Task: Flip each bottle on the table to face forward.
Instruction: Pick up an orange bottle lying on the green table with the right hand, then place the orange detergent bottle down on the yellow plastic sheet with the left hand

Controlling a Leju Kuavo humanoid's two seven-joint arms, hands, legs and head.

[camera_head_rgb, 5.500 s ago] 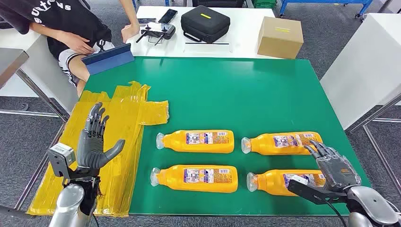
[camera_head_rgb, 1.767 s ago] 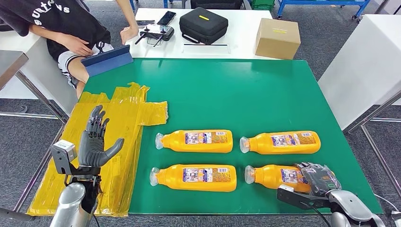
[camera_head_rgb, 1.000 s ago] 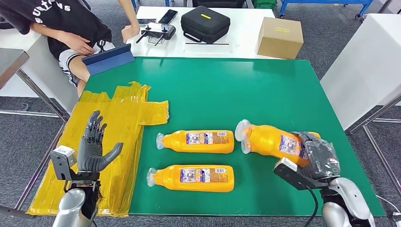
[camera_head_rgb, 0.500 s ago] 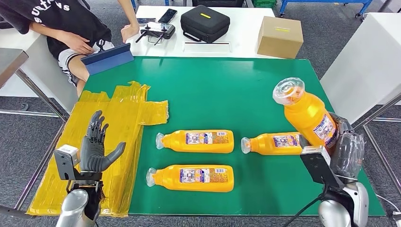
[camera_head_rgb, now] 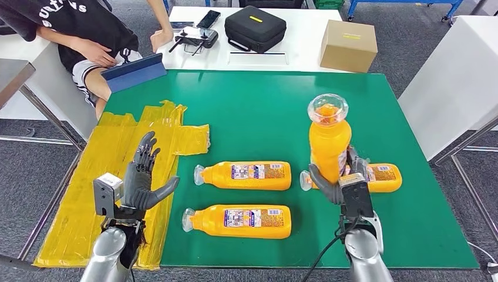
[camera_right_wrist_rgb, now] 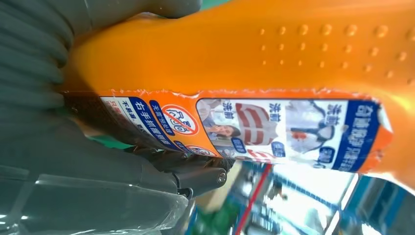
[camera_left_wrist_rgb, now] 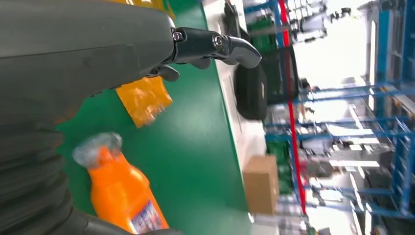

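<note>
My right hand (camera_head_rgb: 345, 181) grips an orange bottle (camera_head_rgb: 329, 144) and holds it upright above the green table (camera_head_rgb: 276, 111), clear cap up. Up close, the right wrist view has its label (camera_right_wrist_rgb: 274, 128) facing the camera and my fingers (camera_right_wrist_rgb: 191, 171) wrapped under it. Three more orange bottles lie flat with caps pointing left: one at the middle (camera_head_rgb: 245, 175), one near the front (camera_head_rgb: 239, 221), and one (camera_head_rgb: 382, 177) partly hidden behind the held bottle. My left hand (camera_head_rgb: 142, 179) is raised, fingers spread and holding nothing, over the yellow sheet; a lying bottle (camera_left_wrist_rgb: 120, 191) sits beyond it.
Yellow plastic sheeting (camera_head_rgb: 123, 176) covers the table's left edge. A person (camera_head_rgb: 76, 35) sits at the far left behind a blue pad (camera_head_rgb: 134, 73). On the white table behind stand a black case (camera_head_rgb: 255, 27), a cardboard box (camera_head_rgb: 347, 45) and a controller (camera_head_rgb: 192, 39).
My right hand closed on the front right bottle, lifted it off the table, stood it upright and carried it left. My left hand shifted slightly right.
</note>
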